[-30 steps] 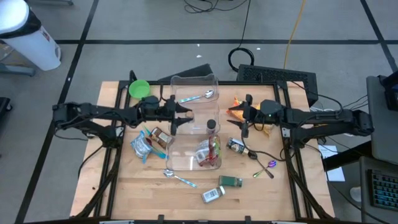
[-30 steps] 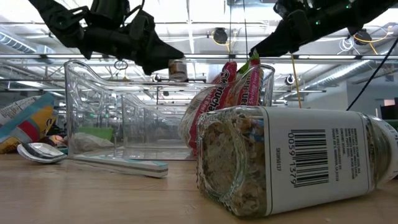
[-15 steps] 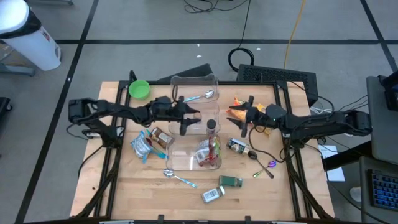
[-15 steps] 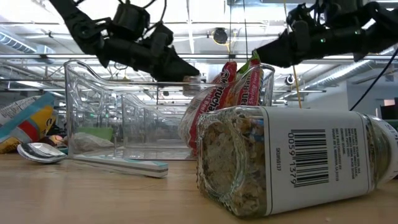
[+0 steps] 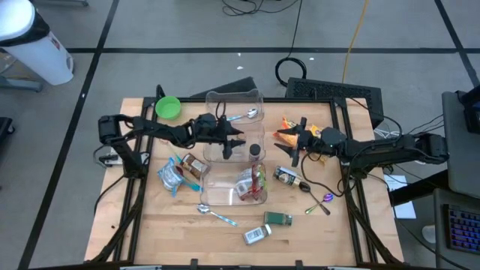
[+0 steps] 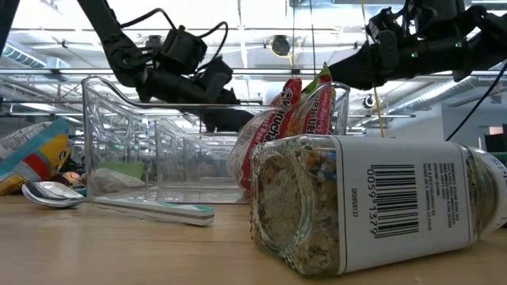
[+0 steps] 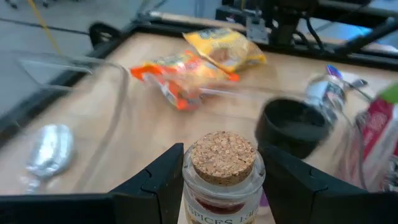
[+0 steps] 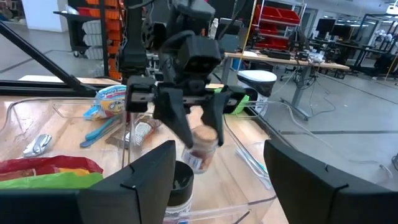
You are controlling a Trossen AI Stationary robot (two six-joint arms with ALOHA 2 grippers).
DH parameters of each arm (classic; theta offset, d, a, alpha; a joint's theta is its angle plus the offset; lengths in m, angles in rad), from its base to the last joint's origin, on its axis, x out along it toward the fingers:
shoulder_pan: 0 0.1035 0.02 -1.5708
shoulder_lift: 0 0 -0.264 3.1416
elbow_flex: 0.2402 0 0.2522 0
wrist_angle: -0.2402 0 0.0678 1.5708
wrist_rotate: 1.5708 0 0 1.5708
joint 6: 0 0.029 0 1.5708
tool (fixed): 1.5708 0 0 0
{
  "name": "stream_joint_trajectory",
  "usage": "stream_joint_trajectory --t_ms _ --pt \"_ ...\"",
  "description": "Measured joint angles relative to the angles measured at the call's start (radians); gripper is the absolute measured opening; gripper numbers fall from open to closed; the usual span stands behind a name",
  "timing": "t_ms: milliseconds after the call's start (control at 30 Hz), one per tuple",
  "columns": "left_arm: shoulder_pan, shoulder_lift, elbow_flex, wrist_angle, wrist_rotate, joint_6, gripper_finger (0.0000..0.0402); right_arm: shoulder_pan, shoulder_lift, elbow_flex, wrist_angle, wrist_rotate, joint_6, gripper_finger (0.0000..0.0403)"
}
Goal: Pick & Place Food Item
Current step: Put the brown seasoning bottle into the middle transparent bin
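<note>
Left gripper fingers clamp the cork-stoppered spice jar at its glass shoulders, held over the clear bin mid-desk. Jar looks small, rigid, smooth glass; likely slippery and breakable, so grip the body, not the cork. Right gripper hovers right of the bin, fingers spread, empty.

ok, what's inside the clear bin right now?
Inside the clear bin: a red snack bag, a dark-lidded jar and a spoon. The left gripper holds a cork-topped spice jar above it, hiding the floor below.
</note>
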Motion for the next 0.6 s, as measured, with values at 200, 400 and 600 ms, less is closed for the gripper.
stream_joint_trajectory --t_ms 200,400,600 --pt "-0.024 0.051 0.000 0.013 0.055 0.011 0.0183 0.000 0.000 0.000 0.000 0.000 -0.002 0.0240" --pt "-0.036 0.071 0.000 0.017 0.057 0.020 0.0183 0.000 0.000 0.000 0.000 0.003 -0.002 0.0240" --pt "-0.039 0.071 0.000 0.014 0.052 0.054 0.0183 0.000 0.000 0.000 0.000 0.004 0.001 0.0240"
